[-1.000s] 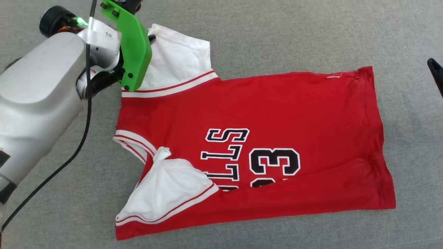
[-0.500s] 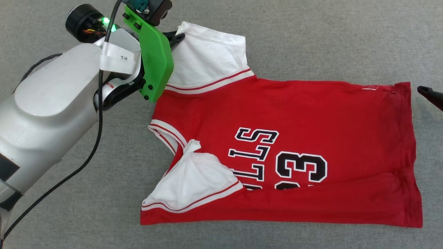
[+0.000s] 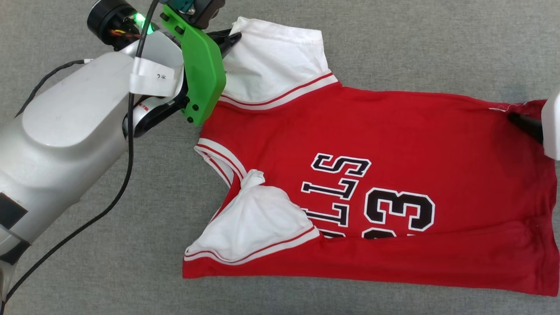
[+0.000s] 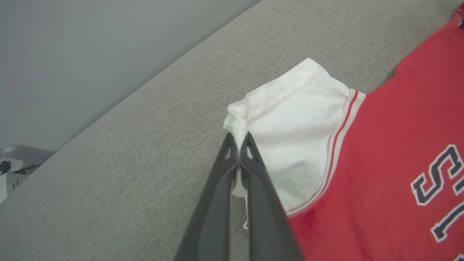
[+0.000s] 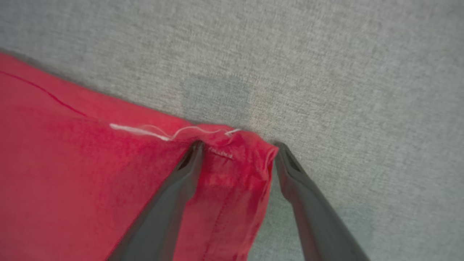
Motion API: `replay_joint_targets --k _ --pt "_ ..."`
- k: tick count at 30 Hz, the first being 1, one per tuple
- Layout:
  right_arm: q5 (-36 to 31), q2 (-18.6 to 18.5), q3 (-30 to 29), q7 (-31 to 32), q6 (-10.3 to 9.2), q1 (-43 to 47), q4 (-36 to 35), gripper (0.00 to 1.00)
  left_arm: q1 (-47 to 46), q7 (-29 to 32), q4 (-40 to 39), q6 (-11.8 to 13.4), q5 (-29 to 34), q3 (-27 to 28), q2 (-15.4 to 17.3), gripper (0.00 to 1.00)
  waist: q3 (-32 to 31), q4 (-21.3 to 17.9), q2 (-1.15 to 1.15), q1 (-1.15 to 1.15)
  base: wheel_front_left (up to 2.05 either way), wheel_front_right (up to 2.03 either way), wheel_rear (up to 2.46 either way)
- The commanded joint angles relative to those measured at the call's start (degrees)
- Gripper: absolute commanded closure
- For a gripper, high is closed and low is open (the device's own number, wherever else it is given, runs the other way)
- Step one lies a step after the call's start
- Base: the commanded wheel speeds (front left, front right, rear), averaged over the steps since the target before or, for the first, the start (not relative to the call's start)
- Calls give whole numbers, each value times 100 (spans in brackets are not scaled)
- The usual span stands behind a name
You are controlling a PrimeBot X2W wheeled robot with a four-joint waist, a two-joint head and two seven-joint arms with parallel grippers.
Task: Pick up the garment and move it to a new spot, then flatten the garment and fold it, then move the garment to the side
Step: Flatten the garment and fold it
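- Red jersey T-shirt with white short sleeves and black "23" lettering (image 3: 385,144) lies spread on the grey woven worktop (image 3: 131,262). Its near side edge is folded over and its near white sleeve (image 3: 258,223) is bunched, both well apart from either claw.
- Left claw (image 4: 238,139) is clenched on a corner of the far white sleeve (image 4: 297,119); so thin a pinch could slip under tension.
- Right claw (image 5: 237,146) stands released, straddling the far hem corner (image 5: 235,163). Closing crooked might catch only one layer and skew the fold.
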Motion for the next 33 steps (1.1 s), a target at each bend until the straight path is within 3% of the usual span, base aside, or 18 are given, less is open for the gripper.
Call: replay_joint_targets --k 1,2,3,10,18,33 --pt "126 178 279 2 -4 187 223 0 -84 -46 43 18 38 23 -12 100 24 8 0 0 0 0 0" --pt "184 176 339 -31 -4 189 252 0 -77 -56 60 15 34 22 -7 100 21 -2 0 0 0 0 0" --pt "248 171 392 -110 -4 175 275 100 -65 -72 87 11 32 19 4 100 3 -20 0 0 0 0 0" --pt "509 36 435 -1202 -4 1 281 100 98 -272 292 -4 33 -5 4 100 -395 -87 0 0 0 0 0" --pt "707 -235 677 -2270 -4 462 -44 100 650 -553 164 97 111 -103 181 100 -1078 -131 0 0 0 0 0" --pt "832 -556 616 -3405 -4 2216 -705 100 2829 -992 -1414 1132 -122 -249 1024 100 -1883 -152 0 0 0 0 0"
